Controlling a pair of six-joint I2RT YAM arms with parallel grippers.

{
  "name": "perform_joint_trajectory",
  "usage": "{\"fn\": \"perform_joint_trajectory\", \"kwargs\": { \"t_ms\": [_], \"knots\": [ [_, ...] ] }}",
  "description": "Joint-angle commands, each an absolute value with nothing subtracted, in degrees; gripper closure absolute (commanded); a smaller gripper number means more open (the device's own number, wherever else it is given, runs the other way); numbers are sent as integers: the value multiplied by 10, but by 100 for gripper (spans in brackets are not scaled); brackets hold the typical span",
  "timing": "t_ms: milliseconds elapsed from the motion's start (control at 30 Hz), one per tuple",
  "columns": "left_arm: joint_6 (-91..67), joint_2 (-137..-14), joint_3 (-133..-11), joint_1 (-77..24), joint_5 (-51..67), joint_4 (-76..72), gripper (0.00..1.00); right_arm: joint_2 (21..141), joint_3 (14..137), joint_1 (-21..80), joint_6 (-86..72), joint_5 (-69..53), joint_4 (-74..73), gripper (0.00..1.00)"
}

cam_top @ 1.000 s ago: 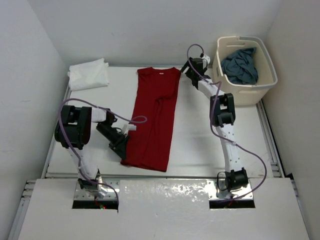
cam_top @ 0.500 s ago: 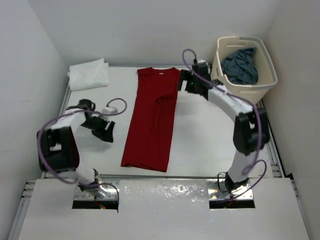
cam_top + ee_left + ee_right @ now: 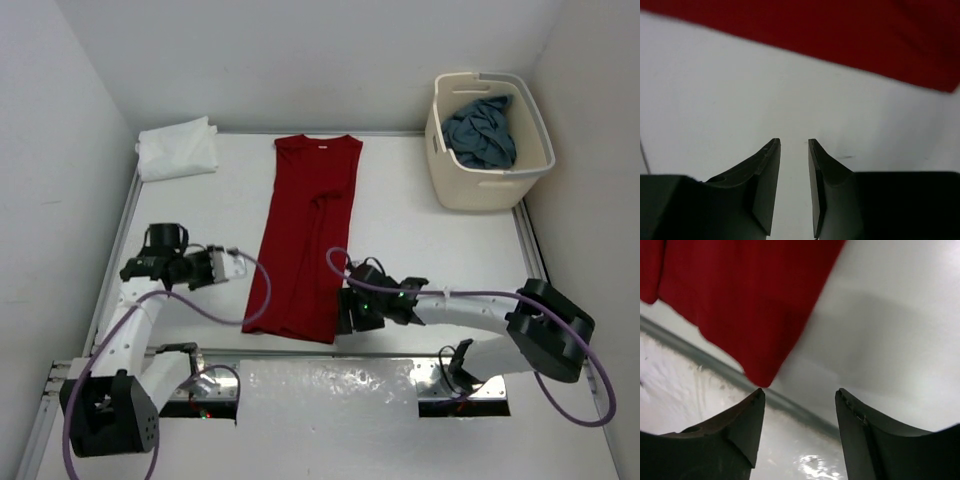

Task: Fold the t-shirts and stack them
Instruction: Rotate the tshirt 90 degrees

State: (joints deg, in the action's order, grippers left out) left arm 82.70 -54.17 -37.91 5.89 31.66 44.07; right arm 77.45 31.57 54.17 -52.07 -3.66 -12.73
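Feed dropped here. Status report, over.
Left end effector narrowly open, empty, beside red t-shirt. Right end effector open, empty, at its near hem corner. Nothing in the way.

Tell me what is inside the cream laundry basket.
A slate blue-grey t-shirt lies crumpled inside the basket. Anything beneath the shirt, and the basket's floor, is covered and cannot be seen.
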Motion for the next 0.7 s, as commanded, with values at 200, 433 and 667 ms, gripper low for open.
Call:
{"fn": "perform_joint_trajectory", "kwargs": {
  "t_ms": [200,433,667],
  "knots": [
    [1176,-412,-280,28,355,628,78,833,237,624,-704,-22,147,40],
    [1164,-418,-293,15,397,607,78,859,201,624,-762,23,199,56],
    [943,-517,-328,-60,369,495,76,799,160,621,-790,65,114,100]
  ]
}}
